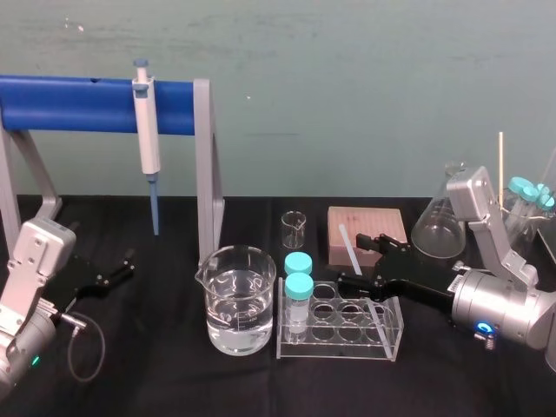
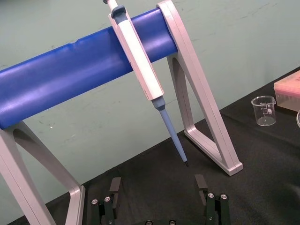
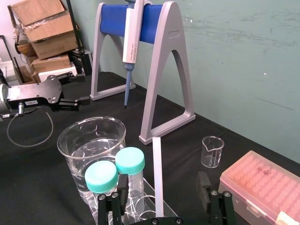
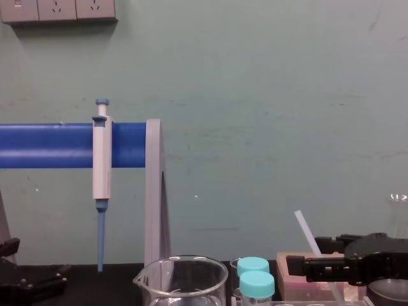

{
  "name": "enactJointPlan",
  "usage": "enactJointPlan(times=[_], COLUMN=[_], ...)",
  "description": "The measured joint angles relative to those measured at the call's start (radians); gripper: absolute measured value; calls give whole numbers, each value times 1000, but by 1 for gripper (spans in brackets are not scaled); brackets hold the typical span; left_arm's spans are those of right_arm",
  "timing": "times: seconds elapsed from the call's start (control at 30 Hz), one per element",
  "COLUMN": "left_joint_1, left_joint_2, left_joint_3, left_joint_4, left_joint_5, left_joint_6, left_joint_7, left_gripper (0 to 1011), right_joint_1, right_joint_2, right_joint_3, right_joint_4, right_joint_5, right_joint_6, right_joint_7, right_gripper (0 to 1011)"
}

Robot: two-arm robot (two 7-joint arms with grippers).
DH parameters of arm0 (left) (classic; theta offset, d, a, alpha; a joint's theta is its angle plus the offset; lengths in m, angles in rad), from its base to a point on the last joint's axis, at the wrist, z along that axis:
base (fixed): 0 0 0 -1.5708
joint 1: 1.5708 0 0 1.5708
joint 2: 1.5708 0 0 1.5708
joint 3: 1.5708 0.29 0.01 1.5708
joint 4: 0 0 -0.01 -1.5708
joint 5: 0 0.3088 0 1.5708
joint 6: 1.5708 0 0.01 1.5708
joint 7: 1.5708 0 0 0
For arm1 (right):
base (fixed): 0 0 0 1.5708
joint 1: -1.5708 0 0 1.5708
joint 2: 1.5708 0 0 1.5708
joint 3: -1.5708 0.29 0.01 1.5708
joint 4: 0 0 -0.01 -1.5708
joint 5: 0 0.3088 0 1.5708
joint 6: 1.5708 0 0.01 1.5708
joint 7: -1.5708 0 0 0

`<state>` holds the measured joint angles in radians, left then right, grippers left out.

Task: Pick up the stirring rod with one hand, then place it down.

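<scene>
The stirring rod (image 1: 349, 250) stands slanted, its lower end down in the right-hand end of a clear tube rack (image 1: 323, 346) and its upper end leaning back toward a pink tip box (image 1: 367, 228) behind. The right gripper (image 1: 352, 259) reaches in from the right at about mid-rod. From its wrist view, the rod (image 3: 158, 173) runs straight up the gap with the jaws spread wide on either side. There is clear space on both sides and they grip nothing. From the chest view the rod (image 4: 307, 234) tilts up to the left across the black jaws of that gripper (image 4: 305, 252). Two tubes with teal caps (image 1: 298, 274) sit in the left end of the rack, and a large beaker of water (image 1: 241, 300) stands just beside it on the left. A small empty beaker (image 1: 294, 230) sits behind, next to the tip box; it carries printed markings, too small for me to read. A glass flask (image 1: 439, 226) stands off to the right. Farther left, a white-and-blue pipette (image 1: 148, 130) hangs tip-down from the blue bar of a grey stand (image 1: 207, 165). The left gripper (image 1: 129, 263) rests low over the black desk (image 1: 156, 373) at the far left, well apart from the rod, its jaws parted and empty.
</scene>
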<state>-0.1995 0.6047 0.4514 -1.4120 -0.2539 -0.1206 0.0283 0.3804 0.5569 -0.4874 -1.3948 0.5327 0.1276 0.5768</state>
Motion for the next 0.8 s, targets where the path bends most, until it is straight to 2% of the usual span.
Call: enactJointPlan(times=[0.2,0.23,0.33,0.5,0.6,0.7,0.77,0.8], left_joint_1=[0,0,0,0,0,0,0,0], left_joint_2=[0,0,0,0,0,0,0,0], left_joint_3=[0,0,0,0,0,0,0,0], left_joint_4=[0,0,0,0,0,0,0,0], left_joint_5=[0,0,0,0,0,0,0,0], left_joint_6=[0,0,0,0,0,0,0,0], left_joint_7=[0,0,0,0,0,0,0,0], left_gripper=[1000,1000,1000,1000,1000,1000,1000,1000], right_joint_1=[-1,-1,-1,-2,-2,-2,-2,-3], right_joint_2=[0,1,1,1,1,1,1,1], right_joint_3=[1,1,1,1,1,2,2,2], right_joint_4=[-1,-1,-1,-2,-2,-3,-3,-3], right_joint_5=[1,1,1,2,3,3,3,3], right_joint_6=[0,0,0,1,1,1,1,1], right_joint_7=[-2,-2,-2,-3,-4,-4,-4,-4], right_gripper=[814,754,697,496,435,311,278,230])
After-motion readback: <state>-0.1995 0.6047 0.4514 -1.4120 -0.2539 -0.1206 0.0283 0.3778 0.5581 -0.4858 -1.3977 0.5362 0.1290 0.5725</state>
